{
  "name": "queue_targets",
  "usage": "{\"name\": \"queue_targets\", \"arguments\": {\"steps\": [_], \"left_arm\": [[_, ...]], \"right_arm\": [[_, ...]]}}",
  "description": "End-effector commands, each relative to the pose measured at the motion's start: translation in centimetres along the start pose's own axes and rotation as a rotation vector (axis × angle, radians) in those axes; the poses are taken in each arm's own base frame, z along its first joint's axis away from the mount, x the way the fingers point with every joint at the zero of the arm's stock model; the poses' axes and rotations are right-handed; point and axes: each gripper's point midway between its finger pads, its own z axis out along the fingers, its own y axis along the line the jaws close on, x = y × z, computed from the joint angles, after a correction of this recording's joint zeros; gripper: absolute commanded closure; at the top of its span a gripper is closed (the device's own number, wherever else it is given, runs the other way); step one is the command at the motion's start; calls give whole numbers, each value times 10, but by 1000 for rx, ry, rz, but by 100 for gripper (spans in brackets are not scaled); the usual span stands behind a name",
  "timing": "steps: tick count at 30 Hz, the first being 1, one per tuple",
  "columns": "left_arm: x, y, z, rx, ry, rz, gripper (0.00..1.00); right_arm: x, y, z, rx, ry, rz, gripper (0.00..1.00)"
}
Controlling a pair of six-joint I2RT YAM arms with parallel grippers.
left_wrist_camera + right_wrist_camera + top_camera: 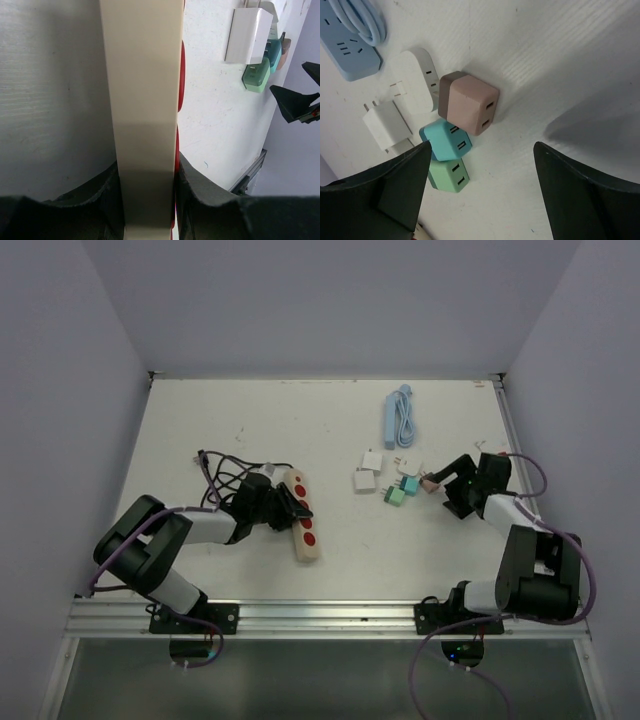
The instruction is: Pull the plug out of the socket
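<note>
White table (250,420), lilac walls (330,310); left pincer (284,508) clamps socket strip (309,537), right pincer (482,147) apart

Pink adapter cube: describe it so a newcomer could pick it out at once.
On the white table, look right of centre, at the plug cluster before the right claw. The pink adapter cube is nearest that claw, the only pinkish-brown one, beside a teal cube and a green cube.
</note>
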Motion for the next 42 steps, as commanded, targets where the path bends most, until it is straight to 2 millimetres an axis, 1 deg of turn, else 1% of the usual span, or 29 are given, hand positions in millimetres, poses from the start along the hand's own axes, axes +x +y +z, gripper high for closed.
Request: {"name": "queue_targets", "arguments": {"steps": [1,3,6,7,8,9,10,11,12,13,14,15,16,18,20,21,22,24,25,27,28,31,32,33,34,36,37,39,42], "left_arm": [[12,55,-1,-202,65,17,100],[8,56,0,-208,65,17,100],[-6,56,3,-215,56,11,100],[-18,55,4,-212,36,-2,100],[-20,58,4,-220,41,-13,100],[-29,61,4,-225,31,-21,100],[-39,55,5,-219,17,-21,100],[-40,62,5,-253,32,-32,98],[-48,65,4,-267,26,-30,98],[-59,60,6,-266,11,-26,97],[-59,66,4,-305,25,-34,94],[-65,71,1,-324,19,-38,93],[-74,69,1,-326,2,-38,92],[-87,76,-6,-353,-22,-49,84],[-99,76,-9,-351,-40,-36,77],[-111,78,-11,-356,-59,-42,74],[-114,83,-12,-371,-59,-46,69],[-127,85,-14,-364,-73,-44,64],[-130,85,-12,-350,-68,-45,55],[-140,84,-12,-332,-77,-34,46],[-140,82,-9,-314,-64,-32,40],[-144,81,-8,-291,-51,-39,32],[-145,80,-9,-289,-57,-45,31],[-145,83,-12,-296,-63,-56,29],[-149,79,-17,-289,-84,-55,26],[-148,83,-24,-296,-94,-68,25],[-149,79,-30,-294,-107,-69,22],[-146,79,-37,-294,-112,-69,22],[-147,72,-54,-298,-147,-48,19]], "right_arm": [[-12,-2,-25,64,-48,-36,13],[-16,8,-38,26,-75,-52,12],[-17,18,-53,-14,-98,-74,12],[-18,20,-57,-24,-101,-86,12],[-15,20,-61,-25,-95,-93,12],[-16,23,-64,-34,-101,-99,12],[-15,26,-70,-52,-101,-108,12],[-12,26,-72,-54,-91,-110,12],[-12,27,-74,-60,-91,-112,12],[-10,31,-77,-80,-83,-119,12],[-8,32,-78,-85,-73,-122,12],[-8,35,-80,-96,-71,-128,12],[-8,37,-81,-106,-69,-138,12],[-7,45,-85,-134,-57,-149,12],[-6,49,-89,-153,-49,-162,13],[-8,54,-91,-165,-54,-168,13],[-8,56,-93,-172,-53,-171,13],[-8,62,-96,-195,-46,-175,13],[-8,64,-97,-205,-45,-177,13],[-8,69,-100,-225,-39,-182,13],[-7,71,-101,-228,-35,-186,13],[-8,76,-106,-249,-32,-195,13],[-7,77,-107,-251,-30,-195,13],[-9,81,-110,-263,-37,-205,13],[-9,83,-113,-269,-35,-209,13],[-11,89,-119,-281,-38,-224,13],[-11,91,-121,-285,-38,-230,13],[-14,97,-129,-295,-46,-250,13],[-18,103,-138,-294,-59,-273,13]]}}
